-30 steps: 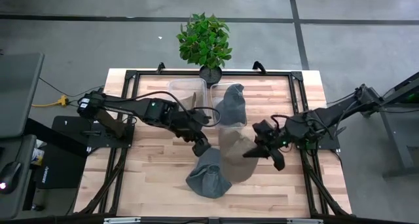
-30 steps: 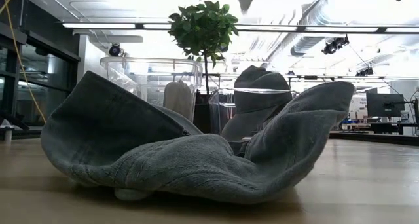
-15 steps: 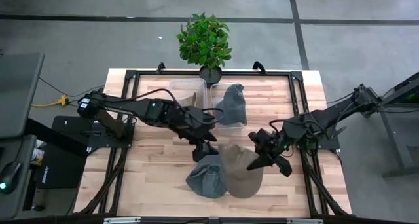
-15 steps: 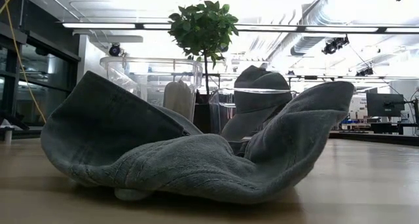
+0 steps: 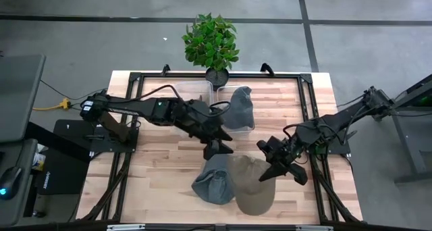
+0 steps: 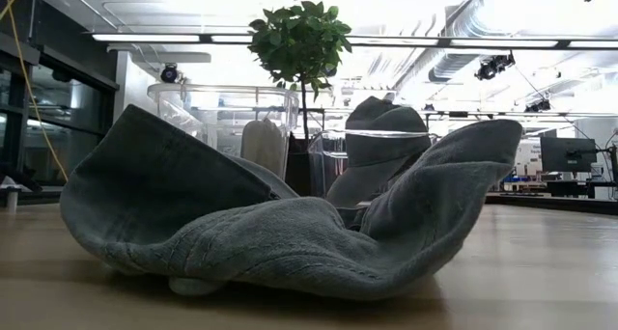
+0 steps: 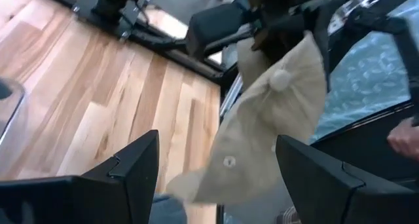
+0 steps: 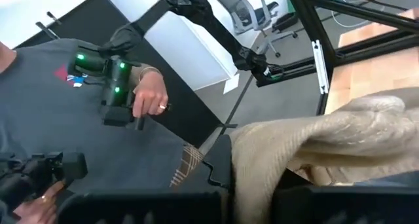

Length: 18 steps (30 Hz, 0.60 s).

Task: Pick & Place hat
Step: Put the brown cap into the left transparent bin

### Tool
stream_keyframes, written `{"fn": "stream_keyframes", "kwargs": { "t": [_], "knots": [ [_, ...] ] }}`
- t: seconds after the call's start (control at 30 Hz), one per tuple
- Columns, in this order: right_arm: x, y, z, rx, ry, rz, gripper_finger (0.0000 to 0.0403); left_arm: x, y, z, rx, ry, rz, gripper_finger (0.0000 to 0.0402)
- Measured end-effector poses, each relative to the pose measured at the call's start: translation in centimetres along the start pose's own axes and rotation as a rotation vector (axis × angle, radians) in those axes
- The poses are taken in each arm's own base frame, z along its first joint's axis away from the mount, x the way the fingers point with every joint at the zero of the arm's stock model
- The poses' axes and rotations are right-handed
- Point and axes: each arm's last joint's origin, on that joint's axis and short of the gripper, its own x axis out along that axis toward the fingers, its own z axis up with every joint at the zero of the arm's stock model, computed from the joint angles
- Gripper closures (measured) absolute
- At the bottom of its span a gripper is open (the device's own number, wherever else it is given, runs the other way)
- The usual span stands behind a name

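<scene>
A tan, brimmed fabric cap [image 5: 251, 184] hangs from the right gripper, while a crumpled grey terry-cloth hat [image 5: 213, 184] lies on the pale, striped-grain wooden table [image 5: 155, 163]. Another grey hat [image 5: 237, 106] sits in a clear plastic bin [image 5: 229, 126]. A leafy green plant [image 5: 210, 40] rises from its dark pot [image 5: 217, 77]. Both robot arms are black.
</scene>
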Motion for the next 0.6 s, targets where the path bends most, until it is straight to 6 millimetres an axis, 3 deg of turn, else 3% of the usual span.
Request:
{"fn": "stream_keyframes", "kwargs": {
  "t": [0.3,0.6],
  "knots": [
    [-0.1,0.4,0.6,-0.056,-0.007,0.014,0.0403,2.3,0.3,-0.1,0.005,0.000,-0.051,0.0138],
    [-0.3,0.4,0.8,-0.065,0.036,-0.020,0.0403,2.4,-0.3,0.3,-0.007,-0.004,-0.157,0.0138]
  ]
}}
